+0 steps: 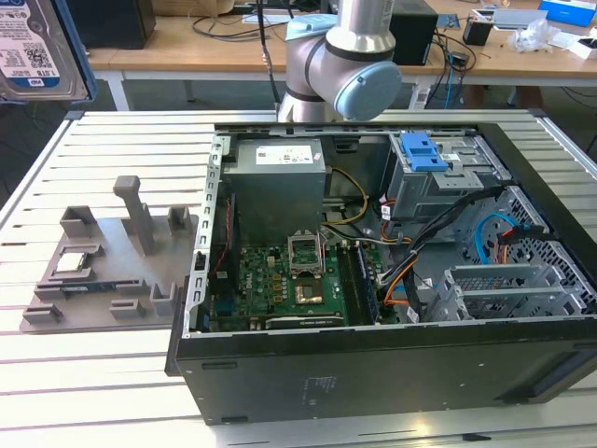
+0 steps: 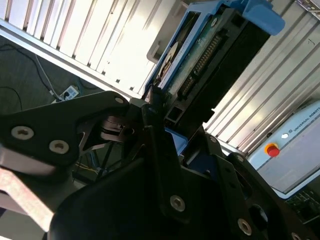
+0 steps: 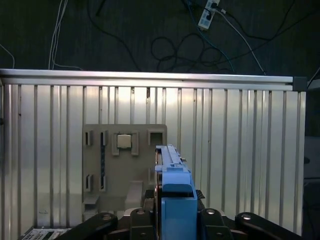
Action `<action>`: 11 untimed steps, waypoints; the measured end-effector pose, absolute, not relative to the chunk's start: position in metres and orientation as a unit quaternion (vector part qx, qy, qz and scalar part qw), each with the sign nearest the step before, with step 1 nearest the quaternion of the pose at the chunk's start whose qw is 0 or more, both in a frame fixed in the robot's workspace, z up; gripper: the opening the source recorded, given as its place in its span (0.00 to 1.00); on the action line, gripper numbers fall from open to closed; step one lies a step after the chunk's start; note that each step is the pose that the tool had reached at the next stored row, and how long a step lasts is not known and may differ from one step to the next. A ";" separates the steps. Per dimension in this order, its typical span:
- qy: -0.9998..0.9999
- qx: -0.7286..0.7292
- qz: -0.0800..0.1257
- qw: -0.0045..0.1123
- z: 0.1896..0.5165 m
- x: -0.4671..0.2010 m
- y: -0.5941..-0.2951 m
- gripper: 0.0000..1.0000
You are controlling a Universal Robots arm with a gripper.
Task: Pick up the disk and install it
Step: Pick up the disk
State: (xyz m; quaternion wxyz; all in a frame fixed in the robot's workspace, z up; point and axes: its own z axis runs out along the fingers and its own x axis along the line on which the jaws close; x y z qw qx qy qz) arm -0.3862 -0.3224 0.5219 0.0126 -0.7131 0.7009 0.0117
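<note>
The disk (image 1: 35, 47), silver-grey with a white-and-blue label and a blue bracket, hangs high at the exterior view's upper left, above the table's far corner. In the first wrist view the disk (image 3: 172, 185) stands edge-on, blue bracket end toward the camera, between the black fingers (image 3: 207, 214) of my gripper (image 3: 172, 216). In the second wrist view the disk (image 2: 210, 55) shows its connector edge, and my gripper (image 2: 162, 117) is shut on it. It is held well above the slatted table, apart from the computer case.
An open computer case (image 1: 373, 369) lies on the slatted aluminium table (image 1: 93, 383), with a motherboard (image 1: 289, 280) and a drive cage with a blue bracket (image 1: 424, 149) inside. A grey fixture plate (image 1: 103, 271) holding a small square chip (image 1: 75, 264) sits to the exterior view's left of the case.
</note>
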 end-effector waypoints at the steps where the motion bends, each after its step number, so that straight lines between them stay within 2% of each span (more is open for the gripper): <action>1: 0.701 -0.713 0.012 0.013 0.522 -0.386 -0.323 0.36; 11: 0.701 -0.713 0.012 0.013 0.522 -0.360 -0.323 0.36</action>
